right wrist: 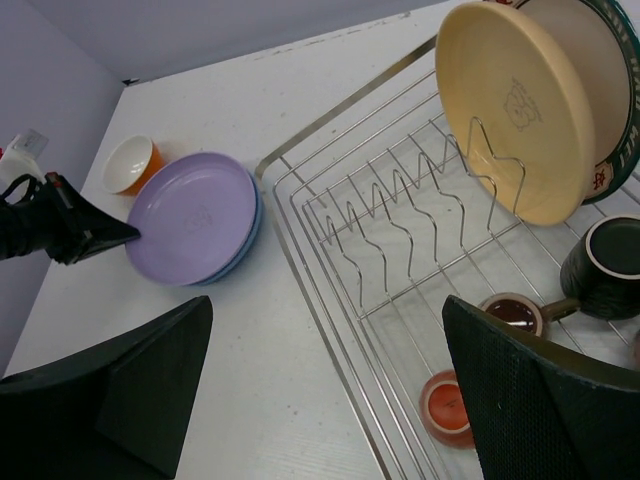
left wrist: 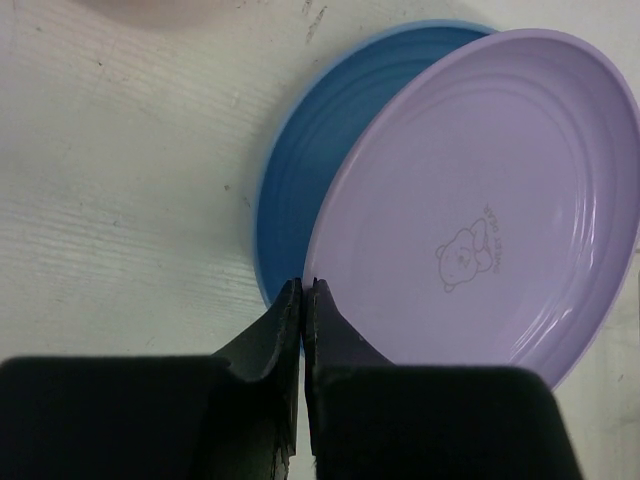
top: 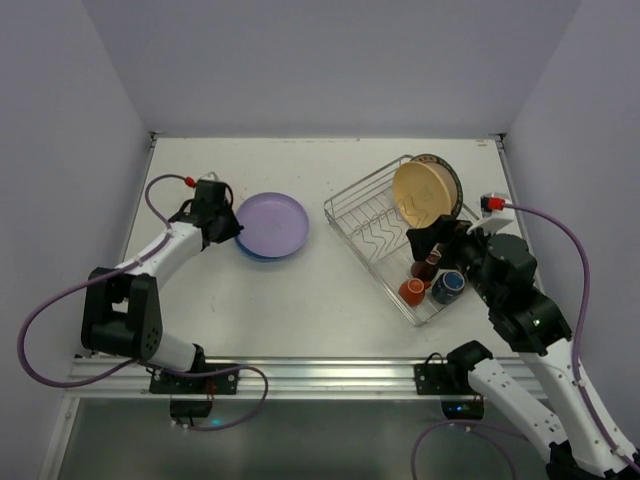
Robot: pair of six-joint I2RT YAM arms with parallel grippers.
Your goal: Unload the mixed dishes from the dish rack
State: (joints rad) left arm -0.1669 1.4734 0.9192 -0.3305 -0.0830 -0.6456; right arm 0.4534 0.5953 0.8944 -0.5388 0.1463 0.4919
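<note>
Left wrist view: the left gripper (left wrist: 303, 288) is pressed together and holds the rim of the lavender plate (left wrist: 480, 200) (stacked on the blue plate (left wrist: 295, 190), on the worktop (left wrist: 120, 200)). The right gripper (right wrist: 328, 305) stands wide apart and empty above the dish rack (right wrist: 345, 105).

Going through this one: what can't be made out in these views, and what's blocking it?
Blue plate: every view, only a crescent shows under the lavender plate.
Patterned plate: right wrist view, behind the tan plate, cut by the frame edge.
Orange bowl: top view, hidden by the left gripper.
Black mug: top view, hidden under the right gripper.
</note>
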